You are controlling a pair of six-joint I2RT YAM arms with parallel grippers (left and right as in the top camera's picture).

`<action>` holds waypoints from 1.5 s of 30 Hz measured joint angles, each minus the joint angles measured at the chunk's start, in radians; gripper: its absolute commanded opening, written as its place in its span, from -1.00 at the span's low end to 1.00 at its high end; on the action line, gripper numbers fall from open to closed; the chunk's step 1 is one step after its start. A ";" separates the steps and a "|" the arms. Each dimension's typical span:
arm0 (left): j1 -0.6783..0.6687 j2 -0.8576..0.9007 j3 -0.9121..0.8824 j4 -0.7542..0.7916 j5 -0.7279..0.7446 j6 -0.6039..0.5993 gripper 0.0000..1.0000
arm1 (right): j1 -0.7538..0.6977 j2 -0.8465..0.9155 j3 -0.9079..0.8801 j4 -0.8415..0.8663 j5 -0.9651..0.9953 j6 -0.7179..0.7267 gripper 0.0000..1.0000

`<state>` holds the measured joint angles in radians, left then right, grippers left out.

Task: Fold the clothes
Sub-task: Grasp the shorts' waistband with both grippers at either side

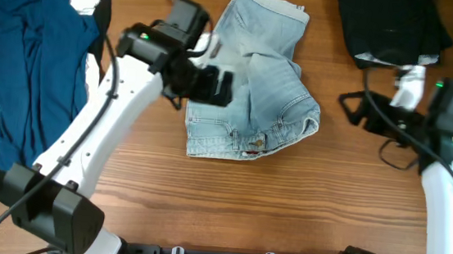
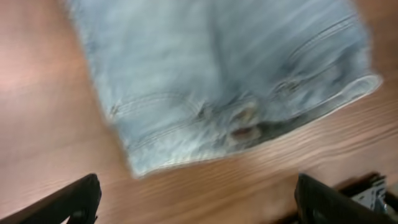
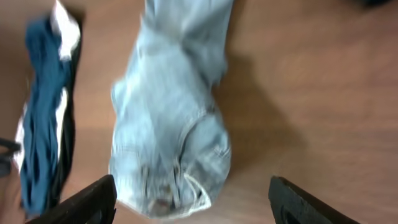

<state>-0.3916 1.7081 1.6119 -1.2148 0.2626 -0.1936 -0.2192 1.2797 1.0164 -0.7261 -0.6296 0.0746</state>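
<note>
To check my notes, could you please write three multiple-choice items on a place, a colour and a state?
1. Where is the black garment, seen from overhead? A top right; B centre; C bottom left.
2. What colour are the shorts? A red; B pale blue; C green.
3. How is the right gripper? A shut on the shorts; B shut on a sock; C open, empty.
Answers: 1 A, it fills the top-right corner; 2 B, washed denim; 3 C, fingers wide apart, nothing between.

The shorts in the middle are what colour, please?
The shorts are pale washed blue, clearest in the overhead view.
</note>
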 measured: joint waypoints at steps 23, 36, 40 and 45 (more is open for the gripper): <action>0.053 0.012 -0.559 0.354 0.000 -0.109 1.00 | 0.238 0.170 0.000 0.037 0.249 -0.015 0.56; 0.037 0.024 -0.646 0.542 0.057 -0.121 0.75 | 0.271 0.248 0.000 0.085 0.249 0.030 0.41; 0.003 0.044 -0.644 0.592 0.060 -0.126 0.51 | 0.271 0.248 0.000 0.084 0.249 0.030 0.39; -0.028 0.056 -0.641 0.602 0.060 -0.128 0.29 | 0.271 0.248 0.000 0.084 0.249 0.031 0.32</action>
<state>-0.4198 1.7641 0.9707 -0.6132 0.3225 -0.3214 0.0517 1.5280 1.0164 -0.6422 -0.3801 0.1051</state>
